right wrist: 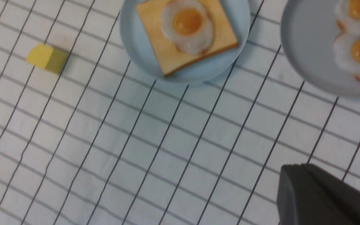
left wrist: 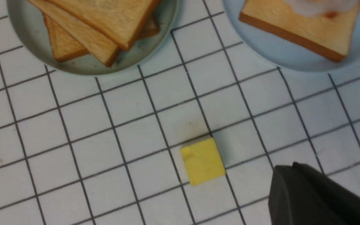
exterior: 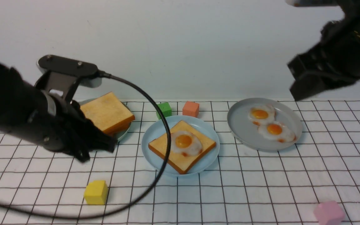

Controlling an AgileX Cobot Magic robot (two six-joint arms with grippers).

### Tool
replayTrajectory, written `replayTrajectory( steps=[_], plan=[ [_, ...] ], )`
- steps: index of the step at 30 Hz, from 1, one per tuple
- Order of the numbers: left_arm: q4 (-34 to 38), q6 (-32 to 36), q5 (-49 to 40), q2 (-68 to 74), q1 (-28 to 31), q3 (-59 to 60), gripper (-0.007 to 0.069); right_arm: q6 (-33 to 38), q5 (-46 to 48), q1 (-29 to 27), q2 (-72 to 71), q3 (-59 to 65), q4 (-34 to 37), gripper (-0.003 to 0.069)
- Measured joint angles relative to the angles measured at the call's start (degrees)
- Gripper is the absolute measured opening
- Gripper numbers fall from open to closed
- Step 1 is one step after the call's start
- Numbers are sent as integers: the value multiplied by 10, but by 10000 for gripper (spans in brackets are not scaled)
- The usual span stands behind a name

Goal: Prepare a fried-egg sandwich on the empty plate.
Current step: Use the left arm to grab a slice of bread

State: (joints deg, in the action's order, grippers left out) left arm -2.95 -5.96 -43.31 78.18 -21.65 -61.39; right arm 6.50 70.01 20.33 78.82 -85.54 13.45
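The light blue plate (exterior: 153, 134) sits mid-table and holds one toast slice (exterior: 183, 161) with a fried egg (exterior: 184, 142) on top; no second slice covers it. The plate also shows in the left wrist view (left wrist: 277, 56) and the right wrist view (right wrist: 136, 47). A pile of plain toast (exterior: 106, 112) lies on the pale grey-green plate (left wrist: 36, 47) at the left. My left gripper (exterior: 105, 145) is shut and empty, in the air by that plate's near edge. My right gripper (exterior: 295, 90) is shut and empty, raised high at the right.
A grey plate (exterior: 242, 125) at the right holds two fried eggs (exterior: 275, 129). A yellow block (exterior: 96, 192) lies front left, green (exterior: 164, 110) and salmon (exterior: 191, 108) blocks behind the blue plate, a pink block (exterior: 328, 212) front right. A black cable (exterior: 164, 131) loops across the blue plate's left side.
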Motion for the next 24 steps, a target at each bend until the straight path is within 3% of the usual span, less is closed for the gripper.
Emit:
replayTrajectory(
  steps=[5,10,14,18,24],
  plan=[
    [54,78,14,117,81,-79,-13,39,-98,55,-140,151,3,4],
    [46,89,25,188,95,-129,8,70,-131,83,-216,218,15,4],
    [42,131,40,245,95,-167,133,82,-124,86,-251,244,22,4],
    [42,186,78,279,95,-175,311,84,-115,86,-252,249,22,5],
    [42,249,111,311,95,-175,400,84,-115,86,-247,249,22,8]
  ],
)
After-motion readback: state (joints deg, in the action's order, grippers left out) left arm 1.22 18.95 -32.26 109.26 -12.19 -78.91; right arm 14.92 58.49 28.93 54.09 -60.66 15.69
